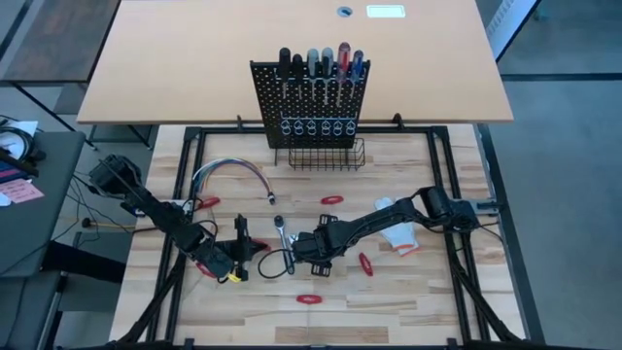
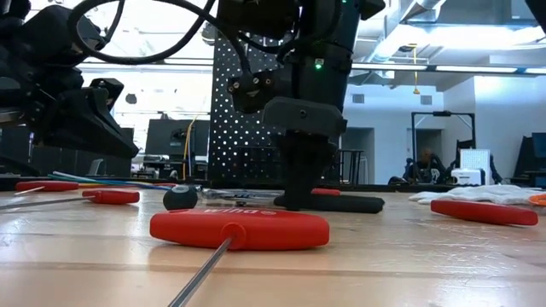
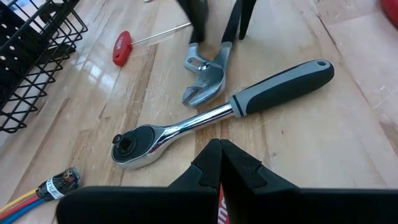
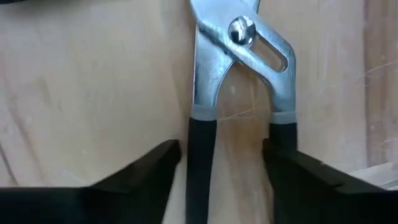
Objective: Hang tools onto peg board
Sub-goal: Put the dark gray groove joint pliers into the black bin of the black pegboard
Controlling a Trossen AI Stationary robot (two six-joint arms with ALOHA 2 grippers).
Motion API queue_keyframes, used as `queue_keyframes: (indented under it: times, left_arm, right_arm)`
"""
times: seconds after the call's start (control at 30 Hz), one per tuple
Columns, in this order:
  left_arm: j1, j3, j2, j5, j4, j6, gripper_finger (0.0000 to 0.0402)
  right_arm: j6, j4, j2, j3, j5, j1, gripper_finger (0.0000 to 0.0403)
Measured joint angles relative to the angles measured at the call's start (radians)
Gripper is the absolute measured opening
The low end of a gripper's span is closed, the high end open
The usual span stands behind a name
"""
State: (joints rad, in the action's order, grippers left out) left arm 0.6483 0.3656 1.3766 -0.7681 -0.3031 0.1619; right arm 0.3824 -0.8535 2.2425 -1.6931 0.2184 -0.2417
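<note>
Red-handled screwdriver (image 2: 240, 229): foremost on the table (image 1: 408, 301). Peg board (image 1: 309, 97): six screwdrivers (image 1: 321, 63) in its rings; wire basket (image 1: 327, 156) contents indiscernible. Right gripper (image 4: 217, 163): open, fingers astride the black handles of the pliers (image 4: 239, 56). Left gripper (image 3: 220, 163): pinched shut, near the ratchet wrench (image 3: 217, 113).

A lab or open office: monitors (image 2: 162, 136), desks, exposed ceiling ducts (image 2: 444, 38), seated person (image 2: 424, 166) behind.
</note>
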Motion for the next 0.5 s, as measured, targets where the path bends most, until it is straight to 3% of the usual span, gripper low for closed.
queue_keyframes:
  times: [0.2,0.5]
  left_arm:
    - [0.000,0.000,0.000,0.000,0.000,0.000,0.0000]
    - [0.000,0.000,0.000,0.000,0.000,0.000,0.0000]
  right_arm:
    - [-0.002,-0.013,0.006,-0.050,0.012,-0.002,0.0312]
    - [-0.066,-0.007,0.005,-0.077,0.016,0.001,0.0323]
